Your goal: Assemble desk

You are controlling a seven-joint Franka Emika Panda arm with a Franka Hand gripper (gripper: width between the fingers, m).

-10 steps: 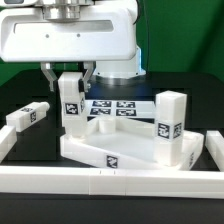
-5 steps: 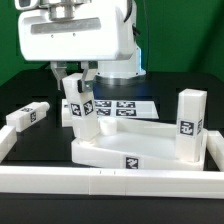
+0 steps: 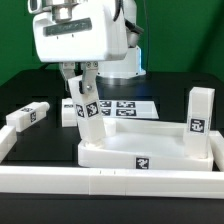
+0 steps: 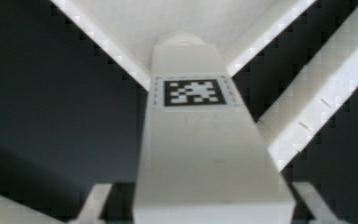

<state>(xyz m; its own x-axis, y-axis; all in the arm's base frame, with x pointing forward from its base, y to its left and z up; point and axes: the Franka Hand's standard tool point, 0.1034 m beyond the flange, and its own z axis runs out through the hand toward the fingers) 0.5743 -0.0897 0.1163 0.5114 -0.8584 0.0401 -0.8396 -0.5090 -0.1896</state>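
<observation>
White plastic on every part, so go by the tags. Your gripper (image 3: 81,90) is closed on the upper end of one leg (image 3: 91,126), its jaws drawn in narrow with the leg clamped between them. The wrist view looks down that leg (image 4: 197,120), tag facing the camera.

The held leg leans at a tilt at the corner of the desk panel (image 3: 150,158) on the exterior view's left. Its foot is at or in the corner socket, but you cannot tell from these views whether it is fully seated. A second leg (image 3: 200,122) stands upright at the panel's corner on the exterior view's right. A third leg (image 3: 28,117) lies loose on the table (image 3: 42,142), well apart from the panel.

As I judge it, the step in hand is fitting the held leg into its socket. Next you probably need to bring it plumb, work it home, and release only once it stands firm.
</observation>
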